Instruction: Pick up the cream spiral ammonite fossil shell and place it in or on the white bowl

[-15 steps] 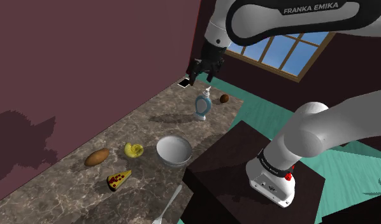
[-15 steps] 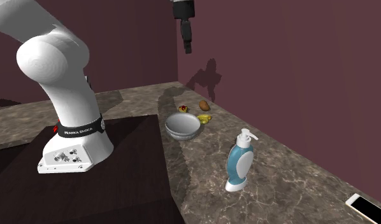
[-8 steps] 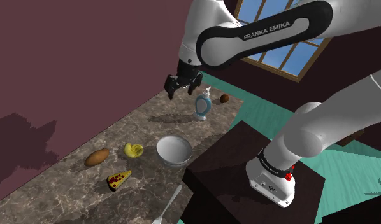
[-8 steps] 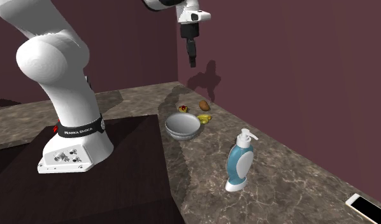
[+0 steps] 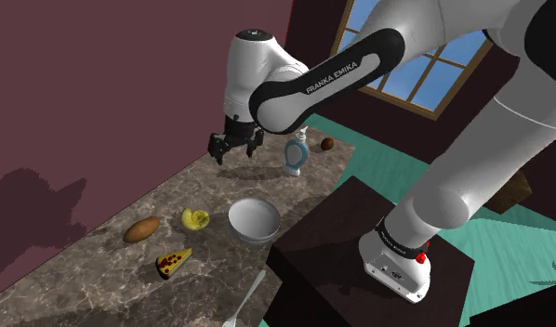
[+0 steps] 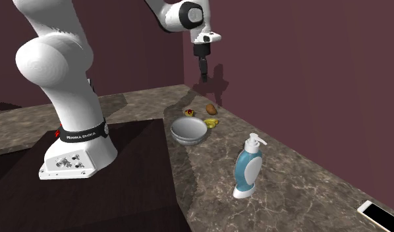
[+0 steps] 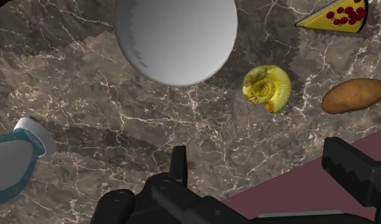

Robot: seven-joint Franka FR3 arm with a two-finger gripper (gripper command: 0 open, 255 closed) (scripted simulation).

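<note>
Nearest the shoulder camera, a silver utensil lies at the edge of the brown marbled desk, beside the robot's dark stand. Just past it sits a yellow pizza slice dotted red, then the pale grey bowl, standing upright. The yellowish spiral ammonite shell rests on the desk just beside the bowl, on its wall side, between the bowl and a brown potato, touching neither. Farther along, the black end effector hangs in the air above the desk near the maroon wall, its fingers spread wide with nothing between them, well apart from the shell. Beyond stand a blue-and-white soap dispenser and a small brown round object, with a window at the back.
</note>
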